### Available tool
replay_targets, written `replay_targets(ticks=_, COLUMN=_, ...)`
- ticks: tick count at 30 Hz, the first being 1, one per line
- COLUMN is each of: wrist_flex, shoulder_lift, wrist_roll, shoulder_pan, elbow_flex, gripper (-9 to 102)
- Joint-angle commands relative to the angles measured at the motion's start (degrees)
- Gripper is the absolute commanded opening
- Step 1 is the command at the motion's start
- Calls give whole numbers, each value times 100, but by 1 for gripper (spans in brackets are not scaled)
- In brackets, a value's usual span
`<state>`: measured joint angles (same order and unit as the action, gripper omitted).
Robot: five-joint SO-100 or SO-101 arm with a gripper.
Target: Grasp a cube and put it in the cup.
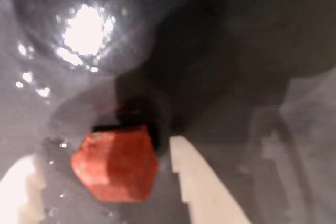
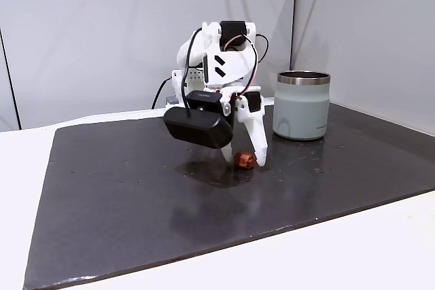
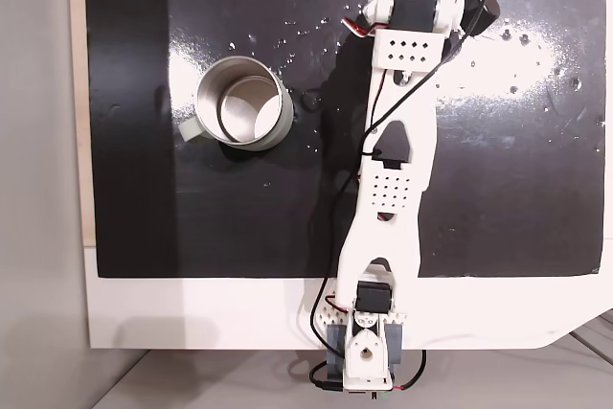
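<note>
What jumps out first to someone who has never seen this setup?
Probably the white arm bent down over the dark mat, its pincer straddling a tiny red cube in a fixed view. The wrist view shows that cube between two pale fingers. The grey-green cup stands apart, beside the arm.

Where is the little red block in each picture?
Wrist view: the cube sits low and left of centre, between the two white fingers of the hand.
Side fixed view: it lies on the dark mat near the middle, at the fingertips, left of the cup.
Top-down fixed view: I cannot find it; the arm probably covers it.
Shared landmark: the dark mat under everything.
</note>
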<state>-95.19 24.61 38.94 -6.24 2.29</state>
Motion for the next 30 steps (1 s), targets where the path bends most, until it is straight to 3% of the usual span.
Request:
replay_targets(ticks=1, wrist_flex=185, shoulder_lift=18, wrist_roll=-35, shoulder_pan=105, elbow_flex=-343, gripper=26)
replay_targets(ticks=8, wrist_flex=272, shoulder_lift=-79, wrist_roll=-18, shoulder_pan=149, elbow_flex=-343, gripper=23)
replay_targets(ticks=16, wrist_flex=281, shoulder_lift=-97, wrist_roll=9, shoulder_pan=132, elbow_flex=-352, gripper=3)
replay_targets(ticks=30, wrist_flex=-281, shoulder_lift=439, wrist_roll=-18, shoulder_pan=220, elbow_flex=-809, gripper=1)
